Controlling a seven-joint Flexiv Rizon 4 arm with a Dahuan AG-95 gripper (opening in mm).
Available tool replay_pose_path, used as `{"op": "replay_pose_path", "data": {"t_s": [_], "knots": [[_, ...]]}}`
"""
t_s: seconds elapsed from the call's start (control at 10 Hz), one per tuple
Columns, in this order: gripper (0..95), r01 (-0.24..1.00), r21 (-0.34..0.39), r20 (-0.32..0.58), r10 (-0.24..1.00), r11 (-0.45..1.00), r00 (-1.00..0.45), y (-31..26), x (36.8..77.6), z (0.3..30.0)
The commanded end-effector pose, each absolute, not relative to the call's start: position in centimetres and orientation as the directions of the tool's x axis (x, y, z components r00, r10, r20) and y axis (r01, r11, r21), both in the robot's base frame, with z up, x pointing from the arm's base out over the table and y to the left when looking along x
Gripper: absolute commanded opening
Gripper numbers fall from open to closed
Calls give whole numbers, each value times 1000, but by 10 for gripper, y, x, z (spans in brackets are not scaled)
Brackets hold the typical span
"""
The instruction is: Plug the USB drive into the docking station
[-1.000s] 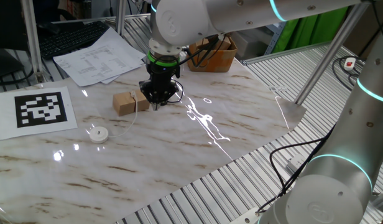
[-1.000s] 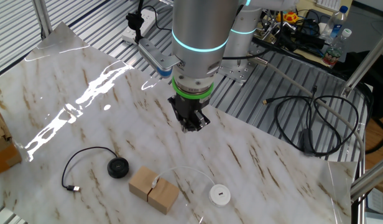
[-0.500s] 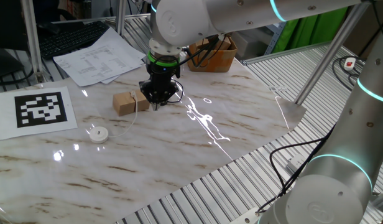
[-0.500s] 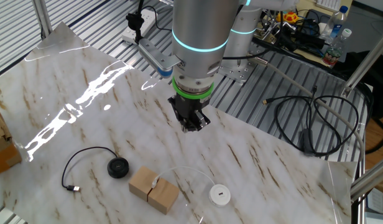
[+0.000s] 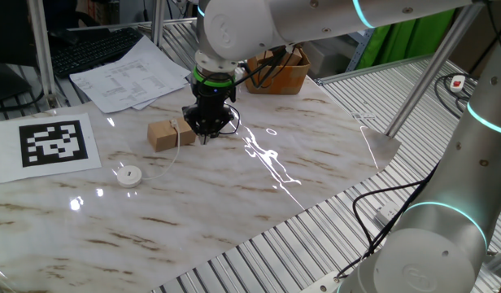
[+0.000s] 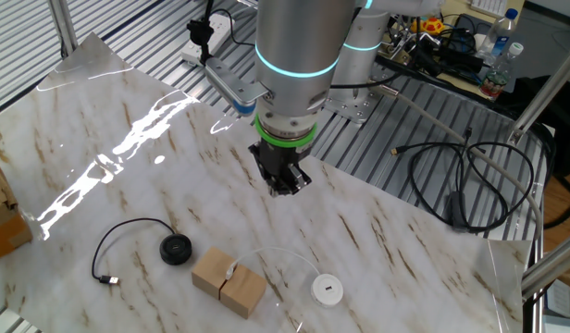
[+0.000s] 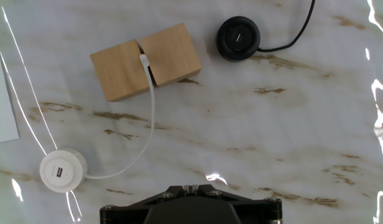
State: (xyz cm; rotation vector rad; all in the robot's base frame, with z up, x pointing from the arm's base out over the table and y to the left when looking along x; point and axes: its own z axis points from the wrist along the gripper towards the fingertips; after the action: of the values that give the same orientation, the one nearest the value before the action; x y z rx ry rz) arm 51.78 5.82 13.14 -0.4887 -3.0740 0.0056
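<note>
My gripper hangs above the marble table with its jaws closed together and nothing visible between them; it also shows in the hand view and in both fixed views. A white round dock with a USB slot lies at the lower left, and its white cable runs up into the slot of a split wooden block. A black round puck with a black cable lies beyond the block. I cannot make out a separate USB drive. The dock, block and puck all lie ahead of the gripper.
The black cable ends in a plug near the table edge. A printed marker sheet and papers lie at one side, with a wooden box behind the arm. Loose black cables lie off the table.
</note>
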Motion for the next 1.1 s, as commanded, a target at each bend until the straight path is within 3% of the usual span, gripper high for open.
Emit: {"op": "replay_pose_path", "data": {"t_s": [0.1, 1.1], "knots": [[0, 287, 1, 30, 287, 958, -958, 43, 517, 130], [0, 267, 12, 21, 267, 964, -964, 25, 519, 124]]}}
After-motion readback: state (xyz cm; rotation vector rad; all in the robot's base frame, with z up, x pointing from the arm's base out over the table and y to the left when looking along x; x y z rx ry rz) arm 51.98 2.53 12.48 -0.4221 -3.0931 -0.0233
